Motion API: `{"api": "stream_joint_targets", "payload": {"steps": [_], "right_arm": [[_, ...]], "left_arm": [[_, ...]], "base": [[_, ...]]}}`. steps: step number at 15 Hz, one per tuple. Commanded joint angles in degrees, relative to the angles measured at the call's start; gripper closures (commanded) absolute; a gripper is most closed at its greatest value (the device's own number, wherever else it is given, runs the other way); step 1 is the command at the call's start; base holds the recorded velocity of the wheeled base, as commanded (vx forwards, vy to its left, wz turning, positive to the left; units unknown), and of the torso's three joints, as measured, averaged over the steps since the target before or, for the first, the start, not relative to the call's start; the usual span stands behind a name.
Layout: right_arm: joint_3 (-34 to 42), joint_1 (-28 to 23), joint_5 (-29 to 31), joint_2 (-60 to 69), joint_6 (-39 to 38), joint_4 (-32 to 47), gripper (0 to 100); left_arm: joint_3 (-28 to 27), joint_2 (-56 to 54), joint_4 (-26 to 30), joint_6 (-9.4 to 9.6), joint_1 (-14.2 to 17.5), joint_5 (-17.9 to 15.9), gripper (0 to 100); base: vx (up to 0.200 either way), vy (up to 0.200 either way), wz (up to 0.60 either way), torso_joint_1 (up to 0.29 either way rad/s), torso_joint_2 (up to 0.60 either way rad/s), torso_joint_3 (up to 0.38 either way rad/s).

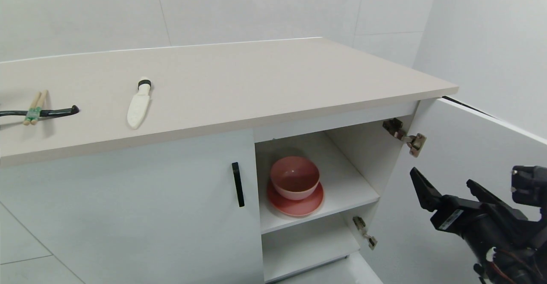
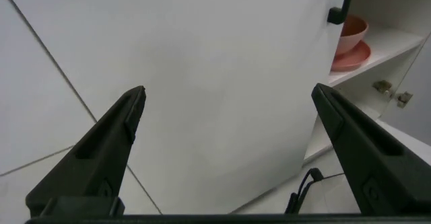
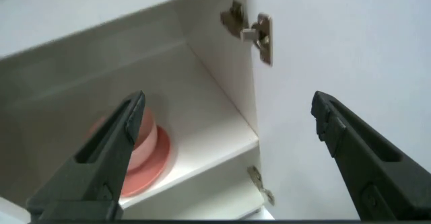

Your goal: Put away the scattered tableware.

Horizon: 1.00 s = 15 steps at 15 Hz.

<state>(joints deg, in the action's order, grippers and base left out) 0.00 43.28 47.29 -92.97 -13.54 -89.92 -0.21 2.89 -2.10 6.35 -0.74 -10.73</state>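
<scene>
Already bowl, plate on cabinet shelf; knife, chopsticks wait on tabletop; left hand, right hand spread, empty.

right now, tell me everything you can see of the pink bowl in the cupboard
The pink bowl is round and smooth, plastic or glazed by its look. It stands upright, open side up, and is empty as far as shows. It sits on a coral plate on the cupboard's upper shelf. Nothing else touches it.

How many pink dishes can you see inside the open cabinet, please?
2: a bowl sitting on a plate, both on the upper shelf; others may be hidden behind the closed door.
</scene>
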Motion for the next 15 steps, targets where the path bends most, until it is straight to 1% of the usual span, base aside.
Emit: {"api": "stream_joint_targets", "payload": {"steps": [1, 2, 3, 4, 5, 6, 7, 8, 9, 10, 12, 13, 14, 15], "right_arm": [[0.0, -0.65, -0.71, 4.55, 0.18, -0.08, 0], [0.0, -0.65, -0.71, 6.66, 0.27, -0.08, 0], [0.0, -0.74, -0.71, 7.45, 0.27, -0.08, 0], [0.0, -0.74, -0.35, 8.41, 0.18, -0.08, 0], [0.0, -0.74, -0.62, 9.21, -0.26, -0.08, 0], [0.0, -0.65, -1.32, 10.17, -0.52, -0.08, 0], [0.0, -0.65, -3.69, 10.88, -0.69, -0.08, 0], [0.0, -0.91, -10.29, 12.55, -1.57, 1.59, 0], [0.0, -0.91, -14.86, 14.57, -2.19, 5.1, 0], [0.0, -0.91, -18.11, 16.85, -1.84, 10.11, 0], [0.0, -0.74, -19.95, 20.02, -0.78, 17.58, 0], [0.0, -0.83, -20.74, 23.44, 1.06, 26.55, 0], [0.0, -0.74, -20.66, 25.64, 1.41, 32.79, 0], [0.0, -1.0, -20.39, 29.16, 1.5, 42.02, 0]], "left_arm": [[0.03, -2.36, -0.01, -0.37, 0.39, -0.08, 0], [0.12, -2.89, 0.08, -0.2, 0.74, 0.36, 0], [0.12, -2.89, 0.69, 0.06, 0.74, 1.15, 0], [0.12, -2.89, 1.75, -0.81, 0.74, 2.91, 0], [0.12, -2.89, 1.83, -2.13, 0.66, 3.26, 0], [0.12, -2.89, 1.92, -3.01, 0.66, 3.61, 0], [0.12, -2.89, 1.92, -3.19, 0.66, 3.96, 0], [0.12, -2.89, 1.92, -3.19, 0.66, 3.96, 0], [0.12, -2.89, 1.92, -3.01, 0.66, 3.96, 0], [0.12, -2.89, 1.92, -3.01, 0.66, 3.96, 0], [0.12, -2.89, 1.83, -3.01, 0.66, 4.05, 0], [0.12, -2.89, 1.92, -3.01, 0.66, 4.05, 0], [0.12, -2.89, 1.92, -3.01, 0.66, 3.96, 0], [0.12, -2.89, 1.92, -3.19, 0.66, 4.05, 0]], "base": [[0.0, 0.0, 0.0, 0.0, 0.0, 0.0], [0.0, 0.0, 0.0, 0.0, 0.0, 0.0], [-0.2, 0.0, 0.0, 0.002, 0.0, 0.002], [-0.2, 0.0, 0.0, -0.002, 0.0, 0.012], [-0.2, 0.0, 0.0, 0.007, 0.0, 0.002], [-0.2, 0.0, 0.0, 0.017, -0.01, -0.002], [-0.2, 0.0, 0.0, -0.002, 0.0, 0.007], [0.0, 0.0, 0.0, 0.0, 0.0, 0.0], [0.0, 0.0, 0.0, 0.0, 0.0, 0.0], [0.0, 0.0, 0.0, 0.0, 0.0, 0.0], [0.0, 0.0, 0.0, 0.0, 0.0, 0.0], [0.0, 0.0, 0.0, 0.0, 0.0, 0.0], [0.0, 0.0, 0.0, 0.0, 0.0, 0.0], [-0.2, 0.0, 0.0, 0.007, 0.0, -0.007]]}}
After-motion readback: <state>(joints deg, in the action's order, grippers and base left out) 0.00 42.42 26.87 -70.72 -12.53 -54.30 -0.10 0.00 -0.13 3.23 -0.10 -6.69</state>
